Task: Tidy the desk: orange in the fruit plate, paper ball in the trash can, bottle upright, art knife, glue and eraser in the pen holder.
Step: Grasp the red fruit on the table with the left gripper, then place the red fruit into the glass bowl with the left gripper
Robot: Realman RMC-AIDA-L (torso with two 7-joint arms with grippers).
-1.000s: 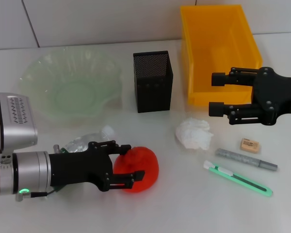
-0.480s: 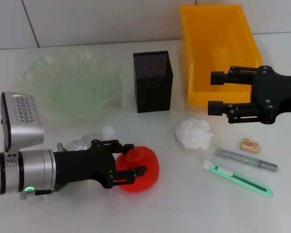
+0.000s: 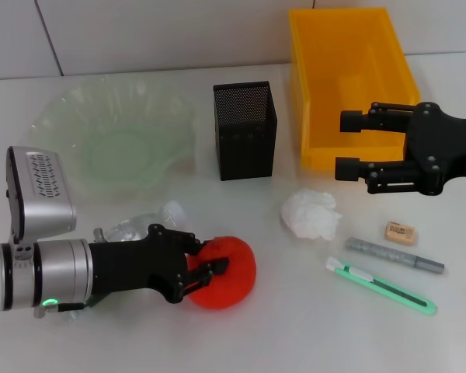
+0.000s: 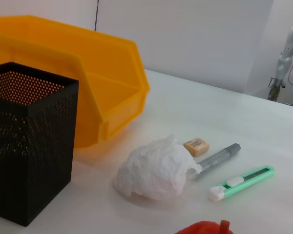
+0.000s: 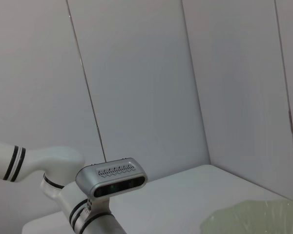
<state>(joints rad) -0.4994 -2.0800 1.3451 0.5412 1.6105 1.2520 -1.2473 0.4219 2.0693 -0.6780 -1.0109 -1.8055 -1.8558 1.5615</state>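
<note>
The orange (image 3: 227,272) is being gripped by the left gripper (image 3: 206,266), whose fingers are closed around its near-left side, on the desk (image 3: 241,342) in front of the pen holder (image 3: 245,130) and slightly to its left. The bottle (image 3: 140,226) is lying on its side just behind the gripper, between the orange and the fruit plate (image 3: 113,132), which is being left to the left of the pen holder. The right gripper (image 3: 343,145) is being held with its fingers spread apart to the right of the pen holder, over the front edge of the trash can (image 3: 349,78). The paper ball (image 3: 311,214), eraser (image 3: 401,232), glue (image 3: 394,256) and art knife (image 3: 380,285) are lying to the front right of the pen holder.
</note>
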